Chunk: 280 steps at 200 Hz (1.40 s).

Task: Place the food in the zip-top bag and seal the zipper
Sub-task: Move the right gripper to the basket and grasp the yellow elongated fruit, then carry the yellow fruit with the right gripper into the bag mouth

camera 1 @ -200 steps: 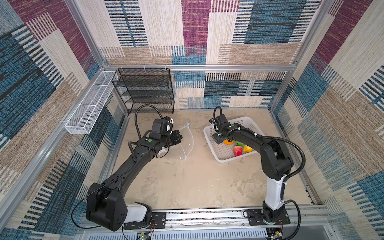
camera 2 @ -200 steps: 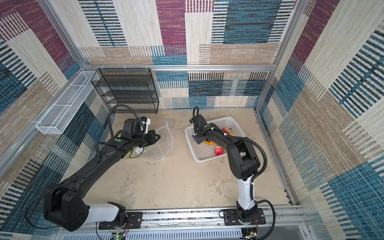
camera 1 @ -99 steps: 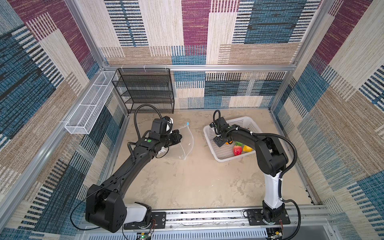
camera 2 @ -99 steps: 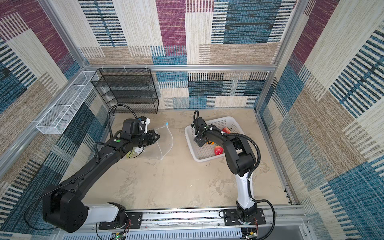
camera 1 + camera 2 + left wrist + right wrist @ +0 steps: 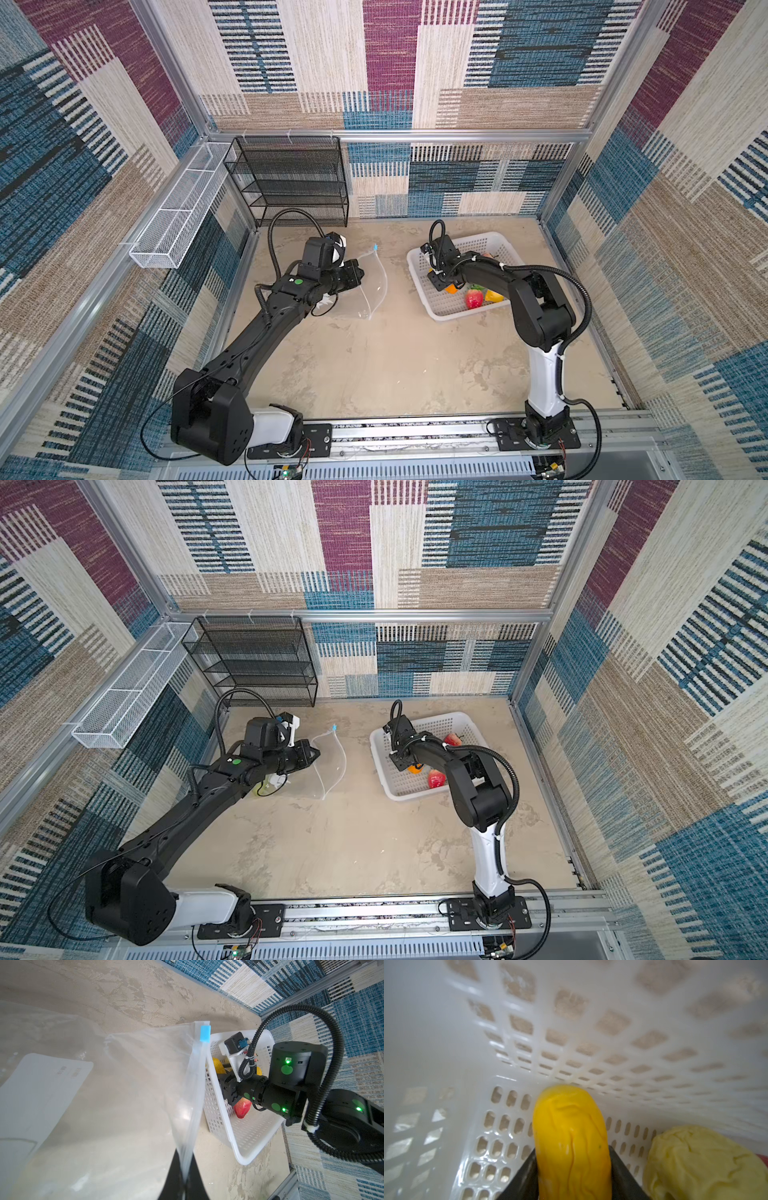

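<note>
Black rack point(image 5: 286, 183) stood at 11 o'clock on table point(image 5: 374, 365); white basket point(image 5: 473, 237) at 2; wire tray point(image 5: 178, 216) at 10.

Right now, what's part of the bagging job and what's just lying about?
Job: clear zip-top plastic bag, light-blue slider tab, orange-yellow toy fruit, red toy strawberry, pale yellow toy fruit, white perforated plastic basket.
Lying about: black wire-mesh shelf rack, white wire-mesh wall tray.

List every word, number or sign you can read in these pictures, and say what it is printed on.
White label on the zip-top bag: small grey print, too blurred to read.
Nothing else in any view bears readable text.
</note>
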Tool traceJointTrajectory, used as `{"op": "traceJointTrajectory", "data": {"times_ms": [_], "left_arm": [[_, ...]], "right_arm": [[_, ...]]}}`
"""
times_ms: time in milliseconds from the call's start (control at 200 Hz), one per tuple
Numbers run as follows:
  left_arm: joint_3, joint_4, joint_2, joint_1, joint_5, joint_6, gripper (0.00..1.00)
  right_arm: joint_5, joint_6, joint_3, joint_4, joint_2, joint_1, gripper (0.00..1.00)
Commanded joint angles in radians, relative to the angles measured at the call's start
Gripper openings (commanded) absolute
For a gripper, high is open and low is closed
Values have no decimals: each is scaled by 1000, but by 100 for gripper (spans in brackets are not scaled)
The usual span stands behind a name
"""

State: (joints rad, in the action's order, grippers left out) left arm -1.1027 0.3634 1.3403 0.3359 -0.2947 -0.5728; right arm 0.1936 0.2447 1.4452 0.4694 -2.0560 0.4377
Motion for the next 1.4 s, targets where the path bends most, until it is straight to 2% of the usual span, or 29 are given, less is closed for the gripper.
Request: {"op": "traceJointTrajectory", "data": {"times_ms": [0,160,441,521,611,766,997,1102,1397], "left_arm": [[0,-15,-5,-1,0,6,0],[0,-15,-6,-2,0,5,0],[1,-20,-6,-2,-7,-1,0],[3,-23,-4,-2,-11,-4,0],[4,-24,-3,-1,-14,-7,0],[4,-27,8,-2,-23,-10,0],[5,-28,8,-1,-29,-14,0],[3,-29,3,-1,-29,-13,0],[9,-36,-14,0,-44,-23,0]], "right_arm": [[-18,-22,-9,9,24,0,43],[-62,-50,-35,3,97,0,42],[-204,-157,-150,-41,339,0,42],[-270,-192,-157,-41,394,0,42],[-395,-238,-158,-59,443,-1,42],[-644,-379,-211,-220,490,23,39],[-657,-534,-219,-396,466,161,38],[-602,-561,-203,-420,424,222,39],[-635,-726,-170,-481,279,248,39]]}}
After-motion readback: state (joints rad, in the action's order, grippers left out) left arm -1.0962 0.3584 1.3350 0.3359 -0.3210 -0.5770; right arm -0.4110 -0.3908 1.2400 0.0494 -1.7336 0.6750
